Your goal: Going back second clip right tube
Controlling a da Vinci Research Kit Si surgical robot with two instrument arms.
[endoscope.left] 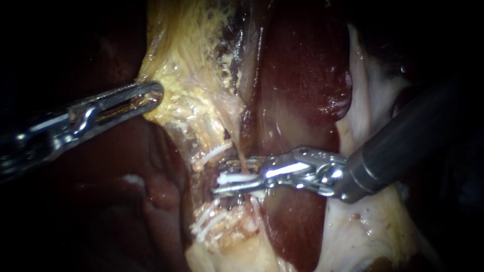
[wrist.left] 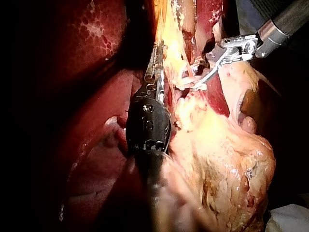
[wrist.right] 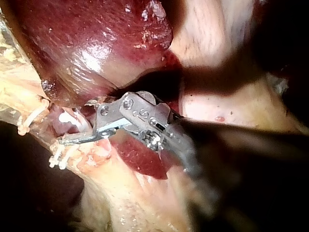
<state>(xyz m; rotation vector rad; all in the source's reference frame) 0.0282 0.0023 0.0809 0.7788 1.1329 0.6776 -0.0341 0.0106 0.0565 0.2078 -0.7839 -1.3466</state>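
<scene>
Endoscope view, centre of frame: our right instrument (endoscope.left: 218, 177), entering from the right edge, has its jaws apart on either side of a thin tube (endoscope.left: 241, 162), and a white clip (endoscope.left: 237, 178) lies between them across that tube. At upper left, our left instrument (endoscope.left: 151, 95) has its jaws clamped on yellow fatty tissue (endoscope.left: 186, 75). Dark red liver (endoscope.left: 302, 75) fills the upper right.
</scene>
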